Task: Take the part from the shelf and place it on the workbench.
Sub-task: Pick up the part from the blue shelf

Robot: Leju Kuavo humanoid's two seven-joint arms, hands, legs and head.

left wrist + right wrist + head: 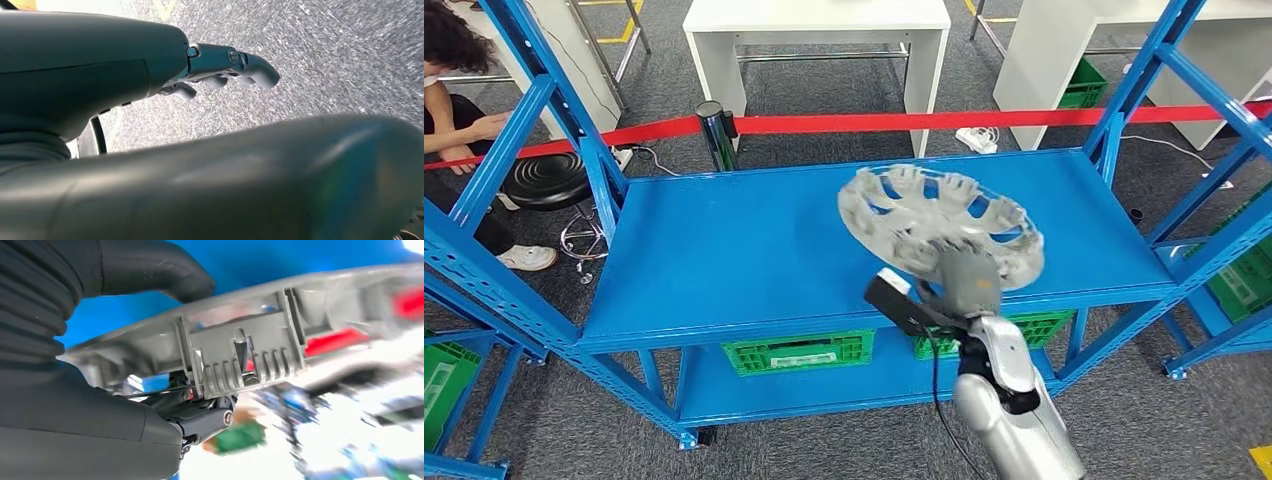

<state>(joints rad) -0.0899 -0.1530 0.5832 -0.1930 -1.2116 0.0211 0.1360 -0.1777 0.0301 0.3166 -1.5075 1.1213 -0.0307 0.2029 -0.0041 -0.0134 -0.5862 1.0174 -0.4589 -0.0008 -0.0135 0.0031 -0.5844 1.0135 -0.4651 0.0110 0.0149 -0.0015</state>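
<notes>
Right hand (pixel 969 280) grips the part (pixel 939 225), a round silver-grey wheel cover with spoked openings, at the near edge of its rim, thumb on one face and darker fingers (pixel 210 417) curled under the ribbed inner side, as the right wrist view shows. The cover hangs tilted above the blue shelf (pixel 754 250), over its right half at about 3 o'clock from the shelf's middle, and appears lifted free of the surface. Judged from that, the step in hand is carrying the part away, and it is best done by keeping the pinch firm on the rim, since the wide disc reaches far beyond the hold and could swing or twist; raising it well above the shelf's front lip and clear of the blue upright (pixel 1129 95) at 1 o'clock before turning should spare a knock. Left hand (pixel 220 70) hangs over grey carpet with nothing in it, its fingers loosely curled, and could steady the far rim if needed. A red barrier tape (pixel 904 122) runs behind the shelf at 12 o'clock, green crates (pixel 796 352) sit below at 6 o'clock, and a seated person (pixel 464 120) is cut off at 10 o'clock. Which white table is the workbench cannot be told, and motion blur smears the wrist view's background.
</notes>
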